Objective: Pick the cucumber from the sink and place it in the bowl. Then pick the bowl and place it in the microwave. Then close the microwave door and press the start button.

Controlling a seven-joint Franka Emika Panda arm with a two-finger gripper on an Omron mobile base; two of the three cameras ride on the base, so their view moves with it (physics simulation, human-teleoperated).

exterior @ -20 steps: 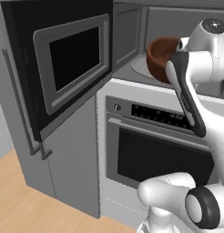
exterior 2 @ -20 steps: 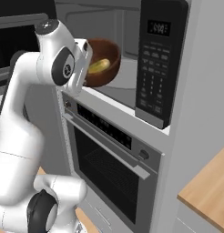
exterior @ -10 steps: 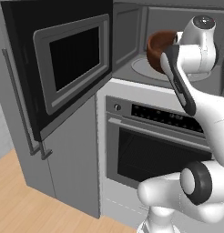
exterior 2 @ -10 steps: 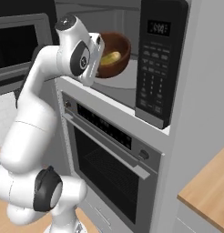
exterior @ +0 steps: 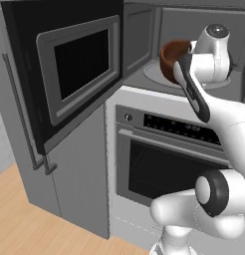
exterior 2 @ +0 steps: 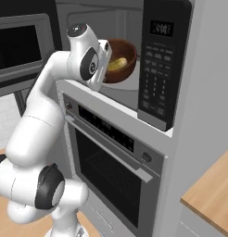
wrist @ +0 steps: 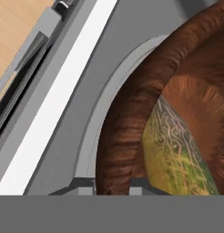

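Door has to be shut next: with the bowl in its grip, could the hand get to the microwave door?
Probably not yet: the hand is shut on the bowl in the microwave. The microwave door hangs open, unobstructed.

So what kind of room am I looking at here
Most likely a home kitchen, rendered rather than real. A built-in microwave with its door swung open sits above a wall oven, and a wooden counter shows at one side. The robot's hand holds a wooden bowl at the microwave.
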